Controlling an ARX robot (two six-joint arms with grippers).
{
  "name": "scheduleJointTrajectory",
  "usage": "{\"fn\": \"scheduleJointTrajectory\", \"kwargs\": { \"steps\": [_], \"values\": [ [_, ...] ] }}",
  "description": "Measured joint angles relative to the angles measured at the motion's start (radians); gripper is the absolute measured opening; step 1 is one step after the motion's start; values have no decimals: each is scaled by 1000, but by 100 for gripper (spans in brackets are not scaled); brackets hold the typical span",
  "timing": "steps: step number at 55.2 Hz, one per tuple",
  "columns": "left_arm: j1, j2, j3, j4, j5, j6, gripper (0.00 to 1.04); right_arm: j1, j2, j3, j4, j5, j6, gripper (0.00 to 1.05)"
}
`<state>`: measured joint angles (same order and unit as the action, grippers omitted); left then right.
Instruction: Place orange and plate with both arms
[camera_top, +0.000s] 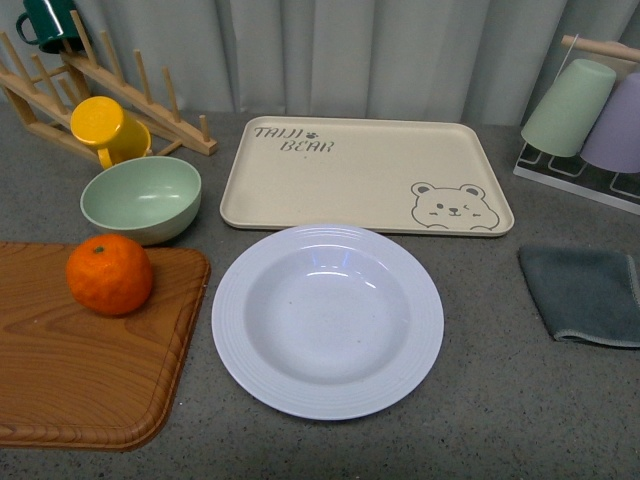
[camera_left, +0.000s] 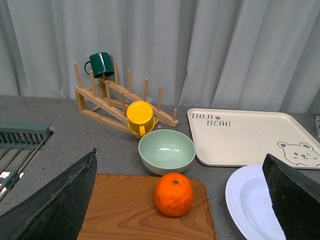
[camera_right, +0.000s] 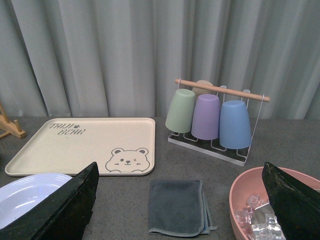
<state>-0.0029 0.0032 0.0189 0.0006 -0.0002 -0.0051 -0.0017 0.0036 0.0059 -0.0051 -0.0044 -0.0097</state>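
Two things lie untouched, so I judge the task to be at its first step, the reach. The small round bright-orange fruit, the orange (camera_top: 109, 273), rests on the far part of a rounded wooden board (camera_top: 80, 380) at the near left. It is just in front of a pale green bowl (camera_top: 140, 198). The large round white deep plate (camera_top: 228, 325) lies empty on the grey bench (camera_top: 500, 410) at near centre, just right of the board. Just beyond it is a beige rectangular tray printed with a bear (camera_top: 340, 180); I cannot tell whether the rim and the tray edge touch.

Neither arm shows in the front view. In the left wrist view the black left fingers (camera_left: 55, 205) stand wide apart with nothing between them, and the orange sits ahead of them, in line with the gap. The black right fingers (camera_right: 55, 210) are likewise spread and empty, with only an edge of the plate in sight beside one of them.

By my reading, the left arm takes the orange and the right arm the plate. The orange calls for fingers lowered on either side of its widest part and a gentle close, since it may roll on the smooth board. The plate looks harder: it lies flat, so the right fingers must pinch its ridged rim, and the glossy surface may slip. The tray seems the likely destination.
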Motion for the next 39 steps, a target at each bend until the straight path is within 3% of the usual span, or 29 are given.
{"fn": "scheduleJointTrajectory", "kwargs": {
  "steps": [39],
  "values": [
    [0, 0, 0, 0, 0, 0, 98, 0, 0, 0, 0, 0, 0, 96]
  ]
}}
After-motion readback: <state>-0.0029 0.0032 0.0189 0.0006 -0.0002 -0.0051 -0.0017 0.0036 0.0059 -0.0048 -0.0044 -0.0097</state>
